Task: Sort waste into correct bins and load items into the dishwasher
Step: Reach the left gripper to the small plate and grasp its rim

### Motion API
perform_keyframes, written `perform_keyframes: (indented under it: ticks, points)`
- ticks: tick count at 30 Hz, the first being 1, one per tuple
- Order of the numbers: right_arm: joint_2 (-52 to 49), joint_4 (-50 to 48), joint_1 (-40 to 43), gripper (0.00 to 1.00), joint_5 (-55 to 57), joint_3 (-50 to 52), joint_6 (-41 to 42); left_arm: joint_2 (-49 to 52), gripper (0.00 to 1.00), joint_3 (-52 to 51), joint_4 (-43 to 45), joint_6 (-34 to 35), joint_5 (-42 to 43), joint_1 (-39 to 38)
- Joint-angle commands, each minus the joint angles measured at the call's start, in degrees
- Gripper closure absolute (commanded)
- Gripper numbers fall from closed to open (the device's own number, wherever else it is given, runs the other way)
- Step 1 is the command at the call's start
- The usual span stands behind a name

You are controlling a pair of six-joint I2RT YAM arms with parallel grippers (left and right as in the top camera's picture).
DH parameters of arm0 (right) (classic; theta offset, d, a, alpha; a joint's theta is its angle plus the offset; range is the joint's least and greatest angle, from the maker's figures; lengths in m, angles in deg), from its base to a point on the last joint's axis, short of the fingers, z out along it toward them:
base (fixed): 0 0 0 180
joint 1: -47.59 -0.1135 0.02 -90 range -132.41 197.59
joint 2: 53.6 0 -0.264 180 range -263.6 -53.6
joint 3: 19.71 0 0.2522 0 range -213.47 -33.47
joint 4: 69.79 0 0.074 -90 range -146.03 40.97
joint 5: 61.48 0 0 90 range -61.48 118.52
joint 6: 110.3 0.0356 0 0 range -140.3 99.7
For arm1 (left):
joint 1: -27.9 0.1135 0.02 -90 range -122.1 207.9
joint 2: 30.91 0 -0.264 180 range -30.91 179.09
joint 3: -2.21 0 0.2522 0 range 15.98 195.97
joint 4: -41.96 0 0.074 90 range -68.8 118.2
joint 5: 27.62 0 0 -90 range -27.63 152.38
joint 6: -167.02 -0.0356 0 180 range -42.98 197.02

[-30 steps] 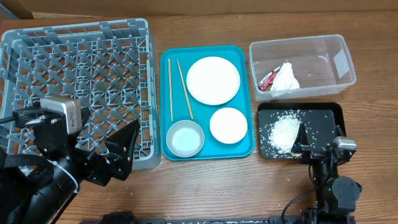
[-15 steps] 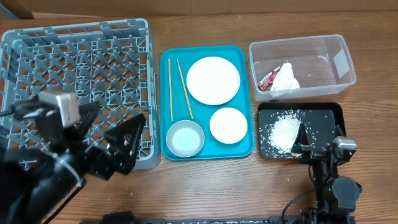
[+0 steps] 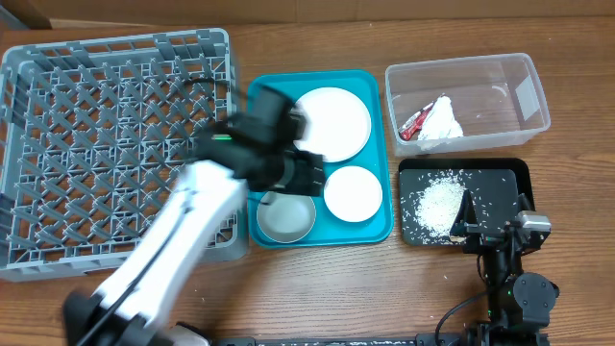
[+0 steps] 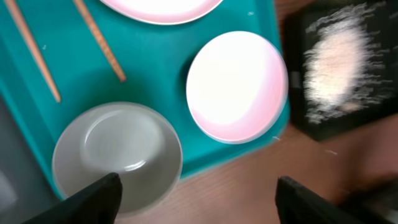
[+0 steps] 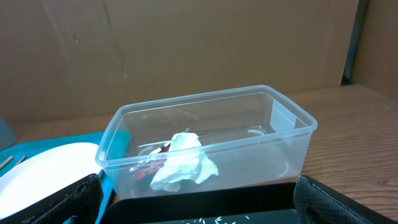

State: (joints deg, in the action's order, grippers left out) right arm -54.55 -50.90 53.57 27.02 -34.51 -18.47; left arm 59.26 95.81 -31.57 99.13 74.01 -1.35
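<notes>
Left gripper [image 4: 198,185] spread wide, hanging over teal tray [image 4: 155,68]; smooth round white bowl [image 4: 236,84] just ahead of my fingertips, greyish bowl [image 4: 118,155] at left one. Right gripper [image 5: 199,199] (also spread) high over black tray [image 3: 509,178], beside grainy rice [image 3: 437,202].

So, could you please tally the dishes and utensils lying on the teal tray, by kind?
Plate: 1
Bowls: 2
Chopsticks: 2
Total: 5
</notes>
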Motion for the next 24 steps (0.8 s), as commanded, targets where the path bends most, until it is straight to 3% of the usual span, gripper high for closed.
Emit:
perform_keyframes:
  ticks: [1,5,11,14,19,24]
  points:
    - [0.39,-0.35,0.26,0.00,0.07,0.57,-0.15,9.31,0.22,0.48,3.82,2.43,-14.10,-4.61]
    - [0.39,-0.35,0.26,0.00,0.09,0.55,-0.15,18.01,0.45,0.76,6.60,2.38,-9.99,-4.28]
    - [0.39,-0.35,0.26,0.00,0.09,0.55,-0.15,23.12,0.47,0.85,12.59,-0.26,-2.99,-3.93]
    - [0.39,-0.35,0.26,0.00,0.09,0.55,-0.15,23.34,0.61,0.85,12.87,-0.26,-3.02,-4.11]
    - [0.39,-0.35,0.26,0.00,0.09,0.55,-0.15,23.28,0.96,2.99,10.95,-0.22,-2.82,-4.02]
    - [0.39,-0.35,0.26,0.00,0.09,0.55,-0.15,23.15,0.96,13.70,-0.90,1.31,-8.76,-3.74]
